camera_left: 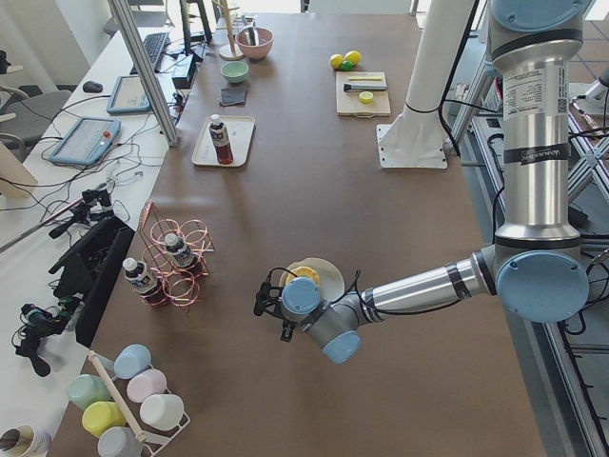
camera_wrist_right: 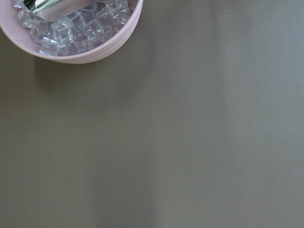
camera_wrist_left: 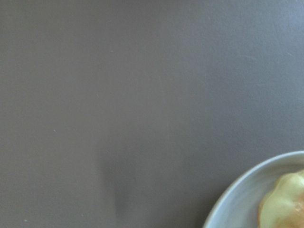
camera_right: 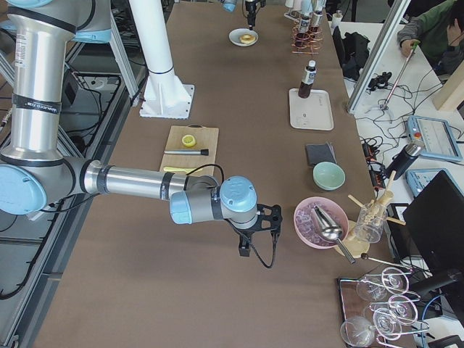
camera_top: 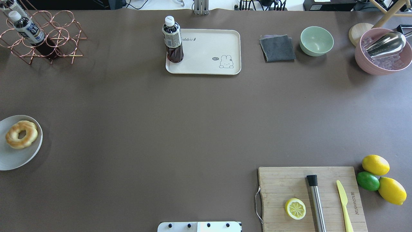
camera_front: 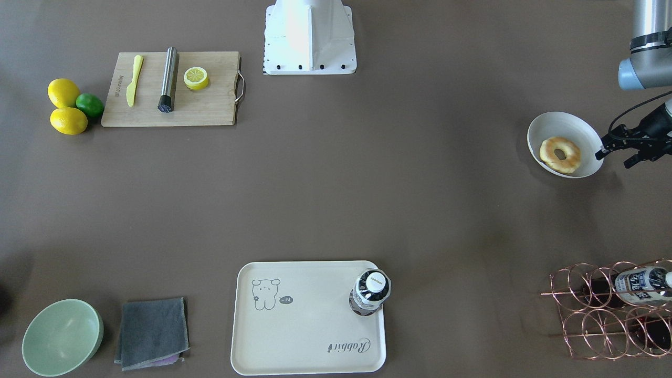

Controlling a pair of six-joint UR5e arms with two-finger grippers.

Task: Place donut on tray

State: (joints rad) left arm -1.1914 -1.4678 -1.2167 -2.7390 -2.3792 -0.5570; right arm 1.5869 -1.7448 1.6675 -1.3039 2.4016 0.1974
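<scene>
The donut (camera_front: 548,151) is a golden ring lying in a round white shallow bowl (camera_front: 562,121) at the table's end on my left side; it also shows in the overhead view (camera_top: 13,139) and the left wrist view (camera_wrist_left: 285,204). My left gripper (camera_front: 613,160) is open and empty, just beside the bowl's outer rim. The cream tray (camera_front: 310,325) with the rabbit drawing lies at the far middle edge (camera_top: 209,48), with a dark bottle (camera_front: 370,291) standing on one corner. My right gripper (camera_right: 254,233) shows only in the right side view, near a pink bowl; it is open.
A copper wire rack (camera_front: 609,310) with bottles stands on the operators' side of the white bowl. A wooden cutting board (camera_top: 312,198) holds a lemon half, a metal bar and a yellow knife, with lemons and a lime (camera_top: 367,180) beside it. A grey cloth (camera_top: 277,48), green bowl (camera_top: 316,40) and pink ice bowl (camera_top: 383,51) lie along the far edge.
</scene>
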